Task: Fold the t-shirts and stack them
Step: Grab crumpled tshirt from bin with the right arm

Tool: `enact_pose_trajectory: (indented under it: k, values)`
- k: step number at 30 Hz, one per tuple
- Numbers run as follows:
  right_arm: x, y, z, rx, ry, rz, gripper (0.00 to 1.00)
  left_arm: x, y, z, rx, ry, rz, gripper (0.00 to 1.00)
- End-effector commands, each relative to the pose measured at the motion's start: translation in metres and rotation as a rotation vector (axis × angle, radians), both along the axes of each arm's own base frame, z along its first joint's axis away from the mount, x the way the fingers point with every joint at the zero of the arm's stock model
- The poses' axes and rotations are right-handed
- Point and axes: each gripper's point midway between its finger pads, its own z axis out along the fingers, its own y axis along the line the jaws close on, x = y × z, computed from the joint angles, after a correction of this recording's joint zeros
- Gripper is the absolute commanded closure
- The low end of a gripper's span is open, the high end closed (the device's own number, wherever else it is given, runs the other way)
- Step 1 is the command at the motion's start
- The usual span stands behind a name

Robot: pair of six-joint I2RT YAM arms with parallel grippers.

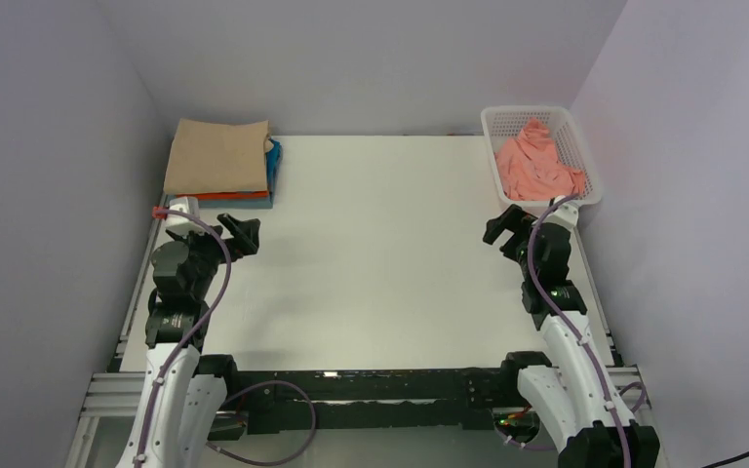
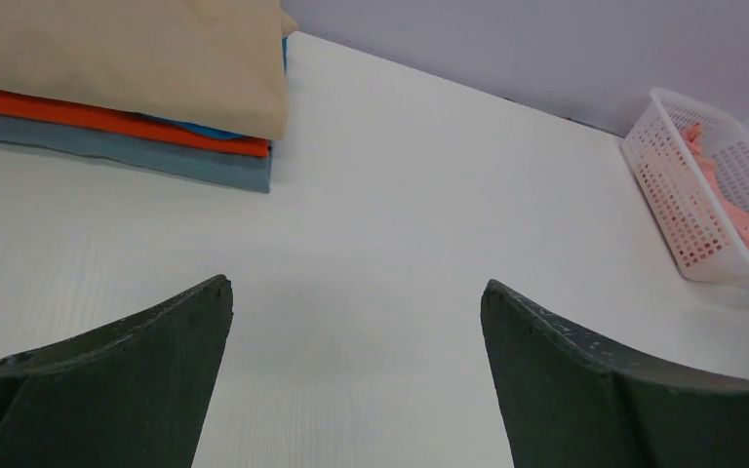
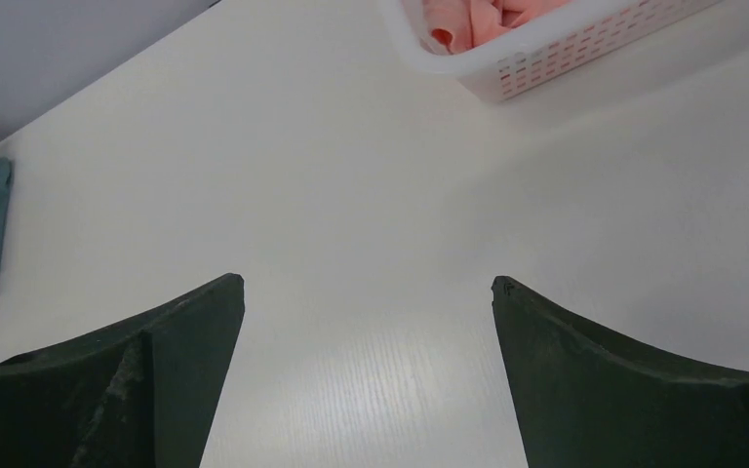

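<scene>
my left hand: open, I hold nothing, near the stack | my right hand: open, empty, just beside the basket | salmon-pink t-shirt: crumpled inside the basket, far right corner of the worktop | tan t-shirt: folded, on top of the orange-red t-shirt and the blue t-shirt, far left corner

Left arm, right arm — white shells, black joints, purple cables, dark curved gripper fingers
</scene>
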Motion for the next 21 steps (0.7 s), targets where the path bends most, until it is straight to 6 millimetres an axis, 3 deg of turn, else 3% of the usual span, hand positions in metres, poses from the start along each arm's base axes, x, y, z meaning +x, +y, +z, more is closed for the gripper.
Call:
enact_pose_trajectory:
  k: [1, 5, 9, 12, 13, 16, 21]
  values:
    - [0.015, 0.005, 0.028, 0.008, -0.108, 0.029, 0.00, 0.004, -0.003, 0.011, 0.009, -0.043, -0.023, 0.01]
    - [0.039, 0.002, 0.057, 0.047, -0.183, -0.007, 0.00, 0.007, -0.006, 0.014, 0.005, -0.062, -0.041, 0.01]
    - [0.079, -0.011, 0.082, -0.013, -0.135, -0.065, 0.00, 0.010, -0.002, 0.007, 0.013, -0.031, -0.016, 0.01]
    - [0.113, -0.030, 0.067, -0.051, 0.061, -0.163, 0.00, 0.013, -0.003, 0.007, 0.015, -0.044, -0.026, 0.01]
    - [0.125, -0.047, 0.066, -0.053, 0.100, -0.208, 0.00, 0.014, -0.002, 0.006, 0.019, -0.039, -0.022, 0.01]
    - [0.167, -0.072, 0.067, -0.042, 0.142, -0.252, 0.00, 0.018, 0.001, 0.002, 0.021, -0.016, -0.005, 0.01]
    - [0.224, -0.109, 0.036, -0.049, 0.230, -0.288, 0.00, 0.023, 0.004, 0.000, 0.026, -0.006, 0.008, 0.01]
